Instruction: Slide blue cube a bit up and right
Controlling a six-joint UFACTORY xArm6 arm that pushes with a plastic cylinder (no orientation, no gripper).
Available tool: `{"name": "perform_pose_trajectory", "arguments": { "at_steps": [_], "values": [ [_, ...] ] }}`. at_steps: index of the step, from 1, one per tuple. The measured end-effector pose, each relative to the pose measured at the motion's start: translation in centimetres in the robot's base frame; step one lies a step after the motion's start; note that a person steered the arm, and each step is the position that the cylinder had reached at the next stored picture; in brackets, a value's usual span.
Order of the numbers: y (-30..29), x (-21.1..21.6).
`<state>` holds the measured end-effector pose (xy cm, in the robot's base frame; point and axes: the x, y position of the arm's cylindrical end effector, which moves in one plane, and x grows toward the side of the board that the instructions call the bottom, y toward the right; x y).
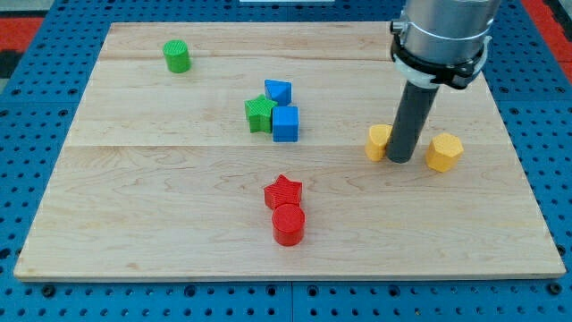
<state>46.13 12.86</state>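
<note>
The blue cube (285, 123) sits near the middle of the wooden board (179, 197). A green star block (259, 114) touches its left side, and a blue triangular block (278, 91) sits just above it. My tip (401, 160) is far to the cube's right, resting on the board between two yellow blocks. It stands right beside the left yellow block (379, 141), and the yellow hexagonal block (443, 152) lies a little to its right.
A green cylinder (177, 56) stands at the view's top left. A red star block (283, 191) and a red cylinder (288, 224) sit together below the blue cube. The board lies on a blue pegboard surface (36, 134).
</note>
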Motion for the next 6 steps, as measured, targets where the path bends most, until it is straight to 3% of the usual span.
{"name": "perform_pose_trajectory", "arguments": {
  "at_steps": [2, 3, 4, 6],
  "values": [
    [-10.6, 2.3],
    [-16.7, 1.1],
    [-17.9, -1.4],
    [-13.7, -5.3]
  ]
}}
